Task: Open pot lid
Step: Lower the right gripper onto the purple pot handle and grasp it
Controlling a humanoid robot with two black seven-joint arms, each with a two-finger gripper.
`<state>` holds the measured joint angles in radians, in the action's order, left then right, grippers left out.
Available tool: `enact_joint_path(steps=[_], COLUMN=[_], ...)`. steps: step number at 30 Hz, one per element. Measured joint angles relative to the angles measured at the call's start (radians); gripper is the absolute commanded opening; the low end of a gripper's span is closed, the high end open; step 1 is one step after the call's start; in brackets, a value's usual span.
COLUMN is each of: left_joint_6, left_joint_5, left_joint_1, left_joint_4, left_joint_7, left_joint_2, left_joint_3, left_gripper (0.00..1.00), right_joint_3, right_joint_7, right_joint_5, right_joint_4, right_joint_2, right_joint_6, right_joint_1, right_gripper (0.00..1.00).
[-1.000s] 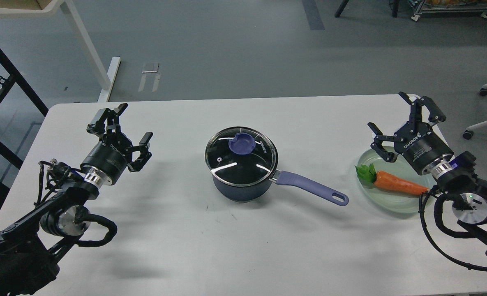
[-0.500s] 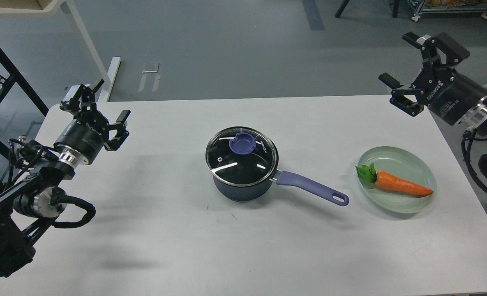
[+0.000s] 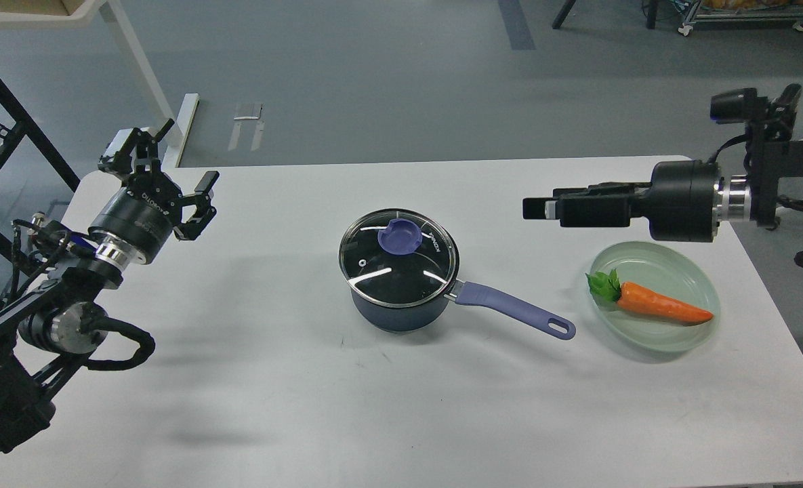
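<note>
- Since the glass lid sits flat and fully seated on the pot, you can count the task as not yet begun in any real sense; nothing has been lifted.
- At the lid's far side you see its purple knob, untouched, with no finger near it.
- Pot and lid stand about mid-table, and the pot's purple handle points away to the right and toward you.
- To the right of the pot, your right gripper hangs above the table, pointing level toward the pot and a little beyond the knob's height in the view; it is well apart from the lid.
- You see that gripper edge-on, so whether its fingers are spread or pressed together cannot be told.
- Farther right of the pot, below that arm, a green plate holds a carrot; neither matters to the job.
- Far to the left of the pot, your left gripper is raised near the table's far-left corner, its fingers spread wide and holding nothing.
- What is left, by my reading, is all of it: bring a gripper over the knob, close on it, and lift the lid clear of the pot.
- The right arm looks better placed for that reach.
</note>
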<state>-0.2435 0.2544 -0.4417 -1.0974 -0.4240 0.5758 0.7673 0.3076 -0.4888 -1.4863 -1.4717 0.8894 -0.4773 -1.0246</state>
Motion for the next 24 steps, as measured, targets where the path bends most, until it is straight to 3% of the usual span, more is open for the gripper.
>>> enact_joint_path(steps=[6, 16, 24], left_joint_6=[0.003, 0.012, 0.015], left_joint_5=[-0.001, -0.001, -0.001], left_joint_1=[0.000, 0.001, 0.001], left_joint_4=[-0.006, -0.018, -0.027], left_joint_7=[-0.001, -0.001, -0.001], left_joint_2=[0.000, -0.003, -0.001], left_joint_3=[0.000, 0.001, 0.000], left_gripper=[0.99, 0.99, 0.99], right_joint_3=[-0.175, -0.284, -0.321], right_joint_7=[0.000, 0.000, 0.000], right_joint_5=[-0.174, -0.352, -0.403], right_joint_4=[0.040, 0.104, 0.119], right_joint_2=[-0.067, -0.162, -0.173], right_joint_6=[0.095, 0.113, 0.115], right_joint_1=[-0.040, -0.045, -0.048], right_gripper=[0.99, 0.92, 0.74])
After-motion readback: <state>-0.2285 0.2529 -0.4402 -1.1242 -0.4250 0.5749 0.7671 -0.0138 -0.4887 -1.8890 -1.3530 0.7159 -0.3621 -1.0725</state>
